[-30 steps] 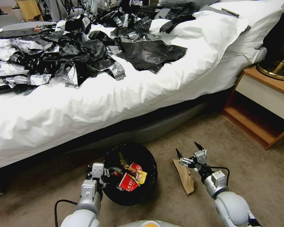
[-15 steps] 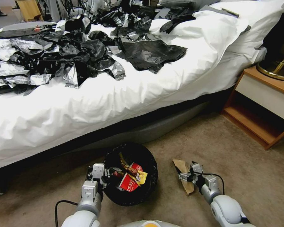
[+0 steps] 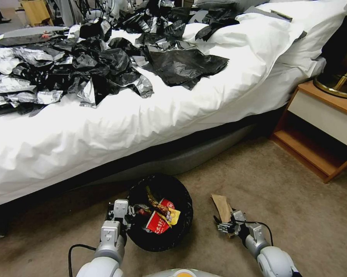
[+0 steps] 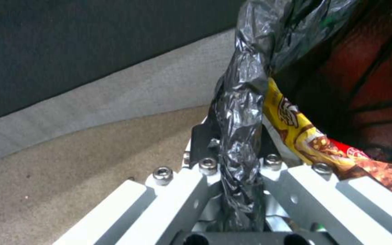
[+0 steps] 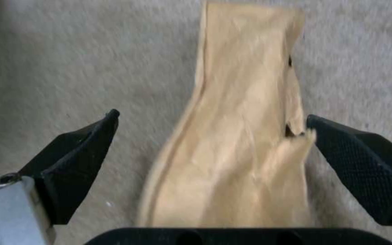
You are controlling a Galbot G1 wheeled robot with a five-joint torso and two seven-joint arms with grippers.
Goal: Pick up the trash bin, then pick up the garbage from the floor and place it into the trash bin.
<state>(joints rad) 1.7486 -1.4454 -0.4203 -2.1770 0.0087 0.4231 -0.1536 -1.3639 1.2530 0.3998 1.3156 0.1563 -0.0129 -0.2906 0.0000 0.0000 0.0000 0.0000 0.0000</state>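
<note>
The bed (image 3: 104,127) fills the background; below it on the carpet (image 3: 296,215) my left gripper (image 3: 121,215) is clamped on the bin's (image 3: 160,211) black liner rim, wrappers inside. The paper bag (image 3: 222,206) lies flat just right of it, long axis running away from me. My right gripper (image 5: 212,149) is low and spread, one finger either side of the bag's near end
</note>
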